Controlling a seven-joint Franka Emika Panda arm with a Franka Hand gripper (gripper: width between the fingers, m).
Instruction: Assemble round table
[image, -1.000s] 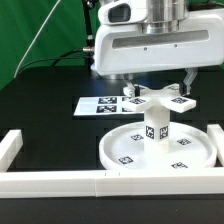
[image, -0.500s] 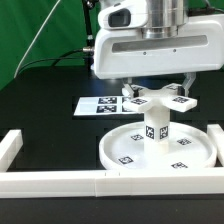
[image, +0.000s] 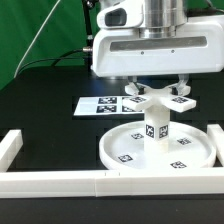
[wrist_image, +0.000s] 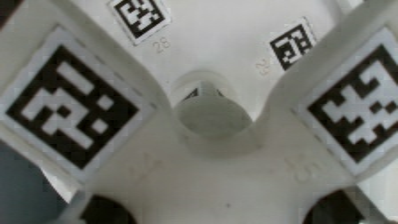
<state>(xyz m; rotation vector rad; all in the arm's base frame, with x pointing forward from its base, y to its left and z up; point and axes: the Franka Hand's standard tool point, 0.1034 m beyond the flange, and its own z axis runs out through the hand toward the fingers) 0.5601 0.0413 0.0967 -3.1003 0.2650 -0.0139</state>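
Observation:
The round disc (image: 125, 150) lies flat on the table with tags on its face. The short leg (image: 155, 131) stands upright on its central hub. The cross-shaped base (image: 168, 99) hangs level just over the leg's top; I cannot tell if they touch. My gripper (image: 158, 90) is shut on the base, one finger on each side. In the wrist view the base (wrist_image: 214, 150) fills most of the frame with its tagged arms and round centre, and my gripper (wrist_image: 214, 212) shows only as dark fingertips (wrist_image: 84, 210) at the corners. Parts of the leg and disc show there.
The marker board (image: 97, 105) lies flat behind the disc. The long white rail frame (image: 60, 180) runs along the front, with ends turning back at the exterior view's left (image: 10, 145) and right (image: 214, 140). A green cloth (image: 25, 30) hangs at the back left.
My gripper has closed on the base. My gripper and the cross-shaped base stay over the leg, with at most a very slight shift.

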